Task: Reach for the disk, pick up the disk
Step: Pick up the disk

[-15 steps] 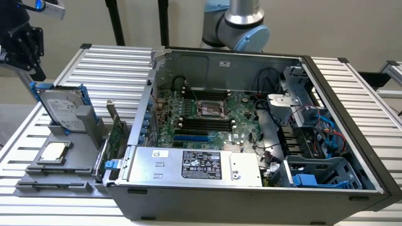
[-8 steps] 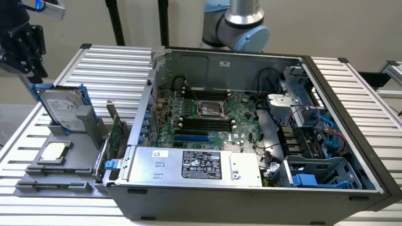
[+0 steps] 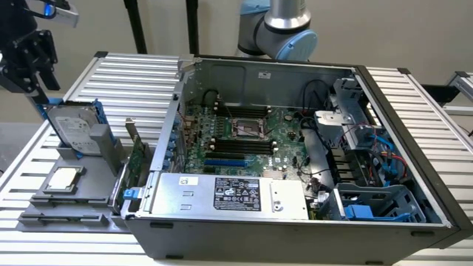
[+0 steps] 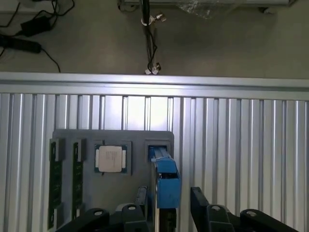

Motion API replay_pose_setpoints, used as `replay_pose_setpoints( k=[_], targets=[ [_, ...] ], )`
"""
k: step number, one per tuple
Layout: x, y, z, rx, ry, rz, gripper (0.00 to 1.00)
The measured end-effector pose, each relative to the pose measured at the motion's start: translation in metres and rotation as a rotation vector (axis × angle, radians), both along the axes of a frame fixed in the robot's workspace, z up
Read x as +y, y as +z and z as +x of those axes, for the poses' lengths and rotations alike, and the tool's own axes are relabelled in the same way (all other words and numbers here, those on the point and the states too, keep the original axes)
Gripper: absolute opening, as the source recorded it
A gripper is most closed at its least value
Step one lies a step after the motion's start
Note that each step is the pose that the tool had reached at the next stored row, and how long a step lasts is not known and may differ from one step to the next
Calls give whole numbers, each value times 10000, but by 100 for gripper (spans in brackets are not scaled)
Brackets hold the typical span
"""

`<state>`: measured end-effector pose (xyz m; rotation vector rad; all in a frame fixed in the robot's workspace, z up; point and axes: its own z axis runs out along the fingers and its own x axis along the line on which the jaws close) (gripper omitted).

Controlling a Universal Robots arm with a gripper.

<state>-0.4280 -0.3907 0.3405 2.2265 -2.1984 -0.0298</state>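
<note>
As the black gripper [image 4: 169, 198] hangs spread-fingered over the blue-framed silver-grey disk [image 3: 74, 128], reach seems unfinished; grasping needs straight descent

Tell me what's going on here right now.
The gripper hangs open just above the disk, which stands upright in the grey tray on the slatted table, beside the open computer case. In the wrist view the disk's blue edge lies between the fingers. Nothing is gripped yet.
</note>
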Motion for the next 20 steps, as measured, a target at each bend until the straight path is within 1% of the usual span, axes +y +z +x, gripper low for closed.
replay_pose_setpoints(
  k=[6, 14, 20],
  targets=[
    [-2, -108, 0, 0, 13, 1, 48],
    [-22, -255, 2, 0, 37, 0, 48],
    [-23, -363, 15, 1, 109, 0, 48]
  ],
)
